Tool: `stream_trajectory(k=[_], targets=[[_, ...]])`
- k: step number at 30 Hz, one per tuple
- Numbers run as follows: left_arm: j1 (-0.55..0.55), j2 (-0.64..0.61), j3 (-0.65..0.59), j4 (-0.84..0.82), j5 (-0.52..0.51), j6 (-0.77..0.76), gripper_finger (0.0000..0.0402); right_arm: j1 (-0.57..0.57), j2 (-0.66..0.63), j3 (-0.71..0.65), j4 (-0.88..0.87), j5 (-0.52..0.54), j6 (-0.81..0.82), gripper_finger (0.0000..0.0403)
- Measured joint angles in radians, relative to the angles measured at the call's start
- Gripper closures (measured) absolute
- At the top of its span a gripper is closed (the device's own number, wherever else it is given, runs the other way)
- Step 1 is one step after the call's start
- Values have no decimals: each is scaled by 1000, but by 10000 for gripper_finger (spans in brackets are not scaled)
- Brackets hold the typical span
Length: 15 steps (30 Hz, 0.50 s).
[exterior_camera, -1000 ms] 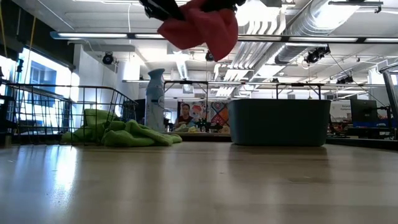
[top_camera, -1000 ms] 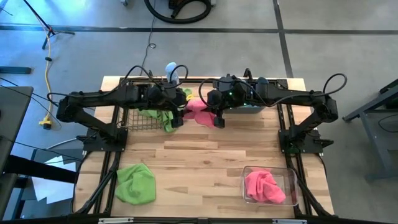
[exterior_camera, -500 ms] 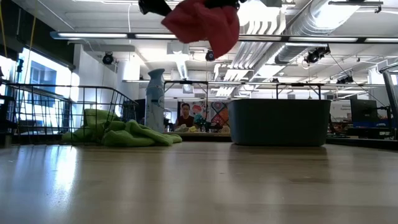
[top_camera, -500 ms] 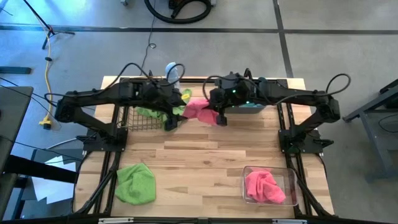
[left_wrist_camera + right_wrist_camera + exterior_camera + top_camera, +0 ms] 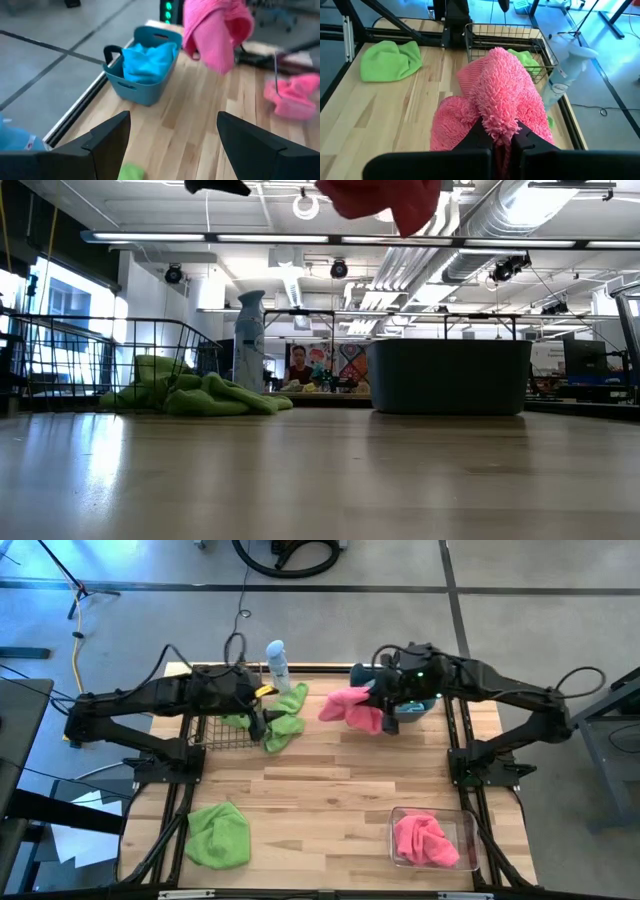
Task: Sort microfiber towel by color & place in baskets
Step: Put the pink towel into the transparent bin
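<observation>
— Over the far edge of the table, what have you got?

— My right gripper [image 5: 501, 142] is up in the air with its fingers pinched on a pink microfiber towel [image 5: 352, 708]. From above, the cloth hangs just beside the grey-blue plastic tub [image 5: 410, 712], on the side toward the middle of the table. From table height the pink towel shows only at the top edge, well clear of the wood.

— And the left one?

— My left gripper [image 5: 170, 145] sits by the black wire-mesh basket [image 5: 222, 732], fingers spread wide with nothing between them. Its wrist camera looks across at the tub, which holds a light teal-blue towel [image 5: 149, 60].

— Where is the green?

— One lime green towel [image 5: 283, 718] spills over the basket's side onto the table, with more green cloth inside the wire. A second lime green towel [image 5: 219, 833] lies alone on the near left of the table.

— Anything sorted on the pink side?

— Yes, I can see a pink towel [image 5: 425, 840] bunched inside the clear plastic box [image 5: 468, 822] at the near right.

— Anything else on the table?

— A white-and-blue spray bottle [image 5: 277, 662] stands upright at the far edge, just behind the basket. The wooden table [image 5: 330, 800] is bare through the middle.
</observation>
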Motion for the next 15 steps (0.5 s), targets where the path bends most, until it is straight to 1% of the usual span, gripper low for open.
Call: stream_trajectory(k=[5, 8, 12, 15], targets=[[0, -84, -131, 107, -32, -76, 117, -13, -47, 1, -82, 0, 27, 403], [-1, -115, -186, 172, -48, -110, 117, -13, -63, 0, -142, 0, 43, 403], [-1, -123, -213, 200, -51, -127, 117, -12, -99, -40, -172, 0, 53, 403], [-1, -123, -214, 210, -74, -127, 117, -12, -130, -78, -172, 0, 81, 403]])
